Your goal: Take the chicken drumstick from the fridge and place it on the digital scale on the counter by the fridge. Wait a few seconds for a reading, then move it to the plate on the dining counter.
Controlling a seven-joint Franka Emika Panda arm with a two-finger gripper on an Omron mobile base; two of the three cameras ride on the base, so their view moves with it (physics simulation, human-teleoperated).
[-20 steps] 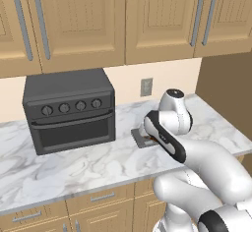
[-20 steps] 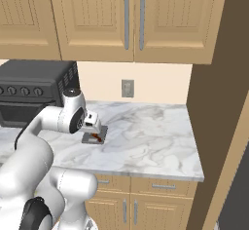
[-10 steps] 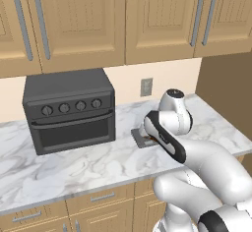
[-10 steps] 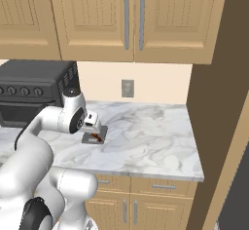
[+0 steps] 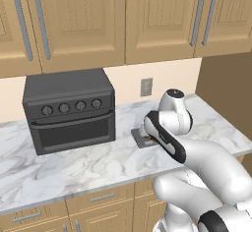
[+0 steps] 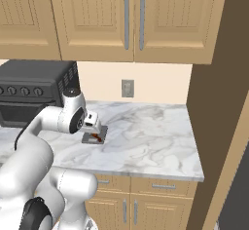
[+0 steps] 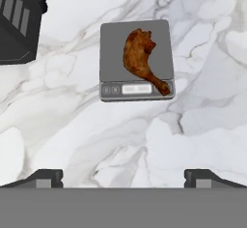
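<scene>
The reddish-brown chicken drumstick [image 7: 140, 58] lies on the small dark grey digital scale [image 7: 111, 43], its narrow end over the display strip. In the right base view the drumstick [image 6: 97, 137] shows as a small dark spot on the scale [image 6: 87, 139]. My gripper [image 7: 124, 178] hovers above the marble counter just short of the scale, open, with nothing between its fingertips [image 7: 46, 176]. The hand [image 6: 91, 123] hangs close over the scale. From the left, my forearm covers most of the scale [image 5: 138, 138]. The plate and the dining counter are out of view.
A black knobbed toaster oven [image 5: 69, 110] stands on the counter left of the scale, its corner [image 7: 19, 19] near the hand. Wooden wall cabinets [image 5: 123, 19] hang overhead. A tall brown panel [image 6: 219, 92] closes the counter's right end.
</scene>
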